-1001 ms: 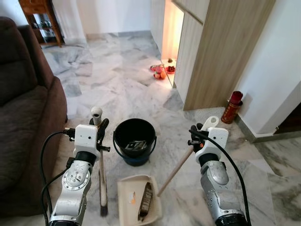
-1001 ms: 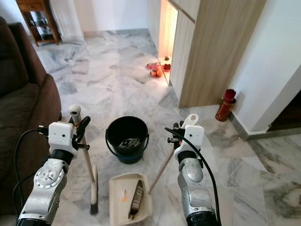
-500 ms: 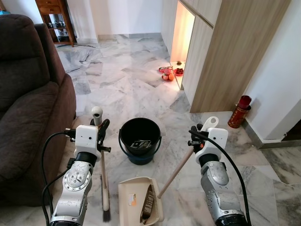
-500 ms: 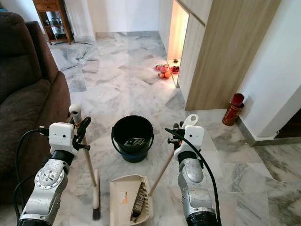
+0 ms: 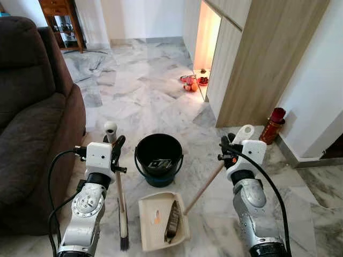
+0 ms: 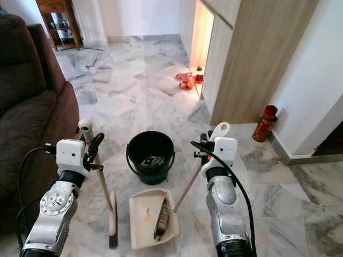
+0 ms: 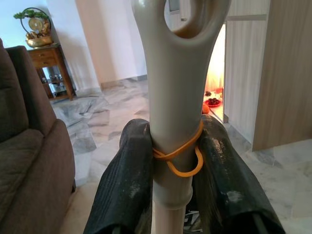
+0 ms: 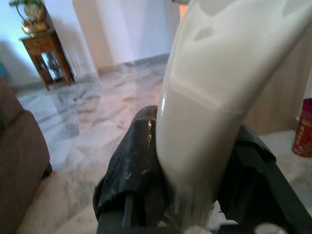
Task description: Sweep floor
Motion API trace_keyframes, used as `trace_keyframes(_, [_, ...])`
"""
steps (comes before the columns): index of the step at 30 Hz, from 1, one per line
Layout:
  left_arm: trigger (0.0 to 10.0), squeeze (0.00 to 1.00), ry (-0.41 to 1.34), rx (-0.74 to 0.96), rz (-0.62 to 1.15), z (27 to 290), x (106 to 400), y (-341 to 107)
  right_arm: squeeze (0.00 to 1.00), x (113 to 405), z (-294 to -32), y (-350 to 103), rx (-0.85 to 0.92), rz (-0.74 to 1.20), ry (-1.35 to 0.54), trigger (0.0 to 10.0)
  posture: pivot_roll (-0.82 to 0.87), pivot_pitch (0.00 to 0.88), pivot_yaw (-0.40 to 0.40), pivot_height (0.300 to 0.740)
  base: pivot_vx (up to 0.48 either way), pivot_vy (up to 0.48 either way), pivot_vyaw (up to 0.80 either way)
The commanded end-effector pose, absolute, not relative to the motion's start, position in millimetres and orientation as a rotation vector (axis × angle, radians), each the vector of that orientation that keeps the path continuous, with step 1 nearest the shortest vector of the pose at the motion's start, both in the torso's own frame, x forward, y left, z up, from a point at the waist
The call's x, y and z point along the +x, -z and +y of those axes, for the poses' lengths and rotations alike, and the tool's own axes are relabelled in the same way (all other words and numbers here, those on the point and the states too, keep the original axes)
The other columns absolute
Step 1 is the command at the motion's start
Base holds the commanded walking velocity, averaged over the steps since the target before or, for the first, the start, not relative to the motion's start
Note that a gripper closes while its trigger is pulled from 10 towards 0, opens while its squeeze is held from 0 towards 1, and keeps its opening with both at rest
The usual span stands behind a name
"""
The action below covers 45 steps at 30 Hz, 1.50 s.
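Note:
My left gripper (image 5: 114, 145) is shut on the upper part of a broom handle (image 7: 171, 122), grey with an orange rubber band. The broom's brush head (image 5: 124, 236) rests on the marble floor. My right gripper (image 5: 229, 151) is shut on the cream handle (image 8: 200, 122) of a beige dustpan (image 5: 156, 202), which lies on the floor between my arms. A small dark hand brush lies in the pan. A black bucket (image 5: 142, 152) stands just beyond it with some scraps inside.
A brown sofa (image 5: 32, 128) fills the left side, close to my left arm. A wooden cabinet (image 5: 257, 64) and white wall stand at right, with a red cylinder (image 5: 273, 124) at their foot. Fruit-like items (image 5: 192, 83) lie by the lit niche. Open marble floor stretches ahead.
The camera has shifted a little sideways. My right gripper has shifted slightly right and away, and the dustpan has slid toward the bucket. The broom head has edged right.

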<state>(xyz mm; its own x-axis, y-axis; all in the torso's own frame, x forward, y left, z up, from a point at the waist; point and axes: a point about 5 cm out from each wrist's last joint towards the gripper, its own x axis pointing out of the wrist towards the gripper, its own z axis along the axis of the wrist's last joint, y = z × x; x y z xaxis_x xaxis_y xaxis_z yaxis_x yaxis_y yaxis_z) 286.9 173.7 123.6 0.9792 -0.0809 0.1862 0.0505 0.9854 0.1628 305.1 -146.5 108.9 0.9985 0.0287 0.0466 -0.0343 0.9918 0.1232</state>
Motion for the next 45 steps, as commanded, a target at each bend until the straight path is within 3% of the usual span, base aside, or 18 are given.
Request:
trace_keyframes(1, [10.0, 0.00, 0.082, 0.176, -0.224, 171.7, 291.0, -131.1, 0.00, 305.4, -144.4, -131.2, 0.150, -0.142, -0.059, 10.0, 0.12, 0.000, 0.017, 0.740, 0.000, 0.000, 0.00])
trace_keyframes(27, [10.0, 0.00, 0.088, 0.169, -0.237, 170.9, 292.9, -133.4, 0.00, 298.8, -154.4, -191.5, 0.184, -0.315, -0.037, 10.0, 0.12, 0.000, 0.024, 0.740, 0.000, 0.000, 0.00])
trace_keyframes(45, [10.0, 0.00, 0.073, 0.181, -0.252, 174.7, 292.6, -136.4, 0.00, 308.3, -138.7, -226.3, 0.193, -0.426, -0.045, 10.0, 0.13, 0.000, 0.029, 0.740, 0.000, 0.000, 0.03])
